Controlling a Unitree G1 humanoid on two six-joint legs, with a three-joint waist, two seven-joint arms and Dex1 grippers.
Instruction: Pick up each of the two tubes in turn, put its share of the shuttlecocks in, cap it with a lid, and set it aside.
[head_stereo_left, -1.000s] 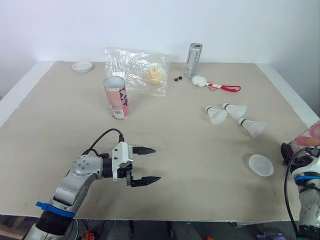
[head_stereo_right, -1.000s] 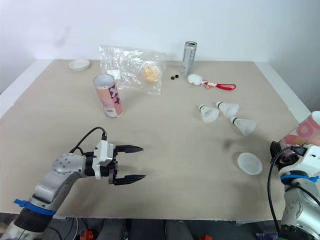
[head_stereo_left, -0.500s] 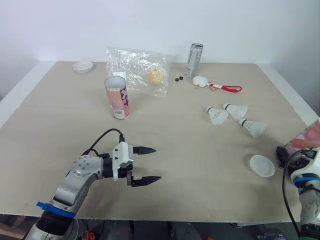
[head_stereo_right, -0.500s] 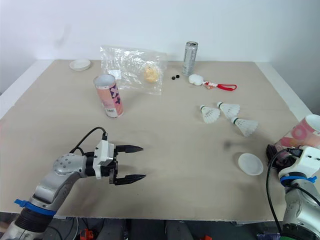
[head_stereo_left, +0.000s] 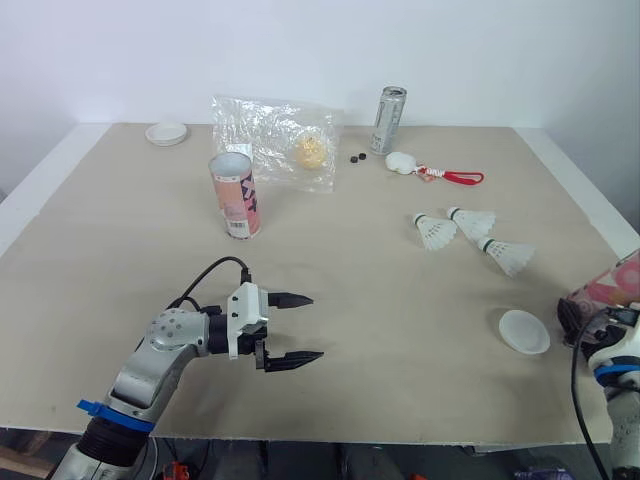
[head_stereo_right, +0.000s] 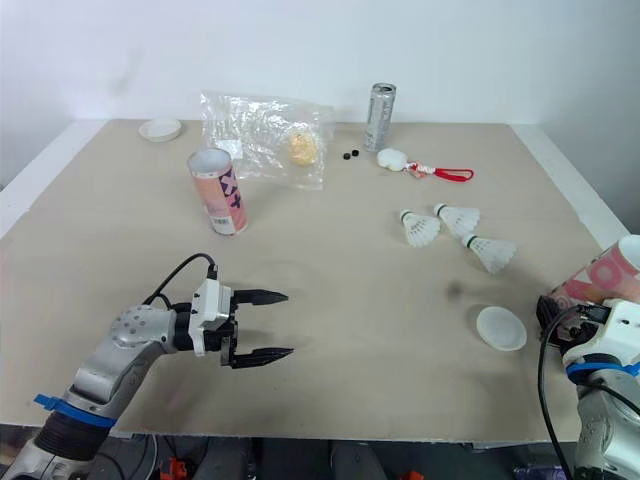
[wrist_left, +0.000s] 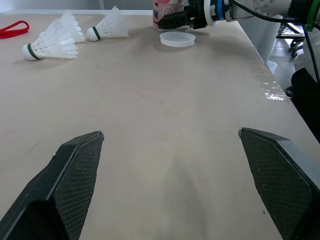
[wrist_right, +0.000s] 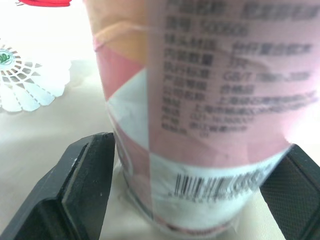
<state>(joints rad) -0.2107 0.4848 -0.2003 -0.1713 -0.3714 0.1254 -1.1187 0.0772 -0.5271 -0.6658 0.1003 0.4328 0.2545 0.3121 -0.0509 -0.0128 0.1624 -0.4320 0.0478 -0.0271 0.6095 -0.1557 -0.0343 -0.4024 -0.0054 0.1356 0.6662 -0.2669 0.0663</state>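
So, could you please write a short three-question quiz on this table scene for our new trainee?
1. True or false: the left gripper is open and holds nothing.
2. How many white feathered shuttlecocks lie on the beige table? A) two B) three C) five
3. Fill in: the right gripper is open around a pink cardboard ____.
Key: 1 true; 2 B; 3 tube.
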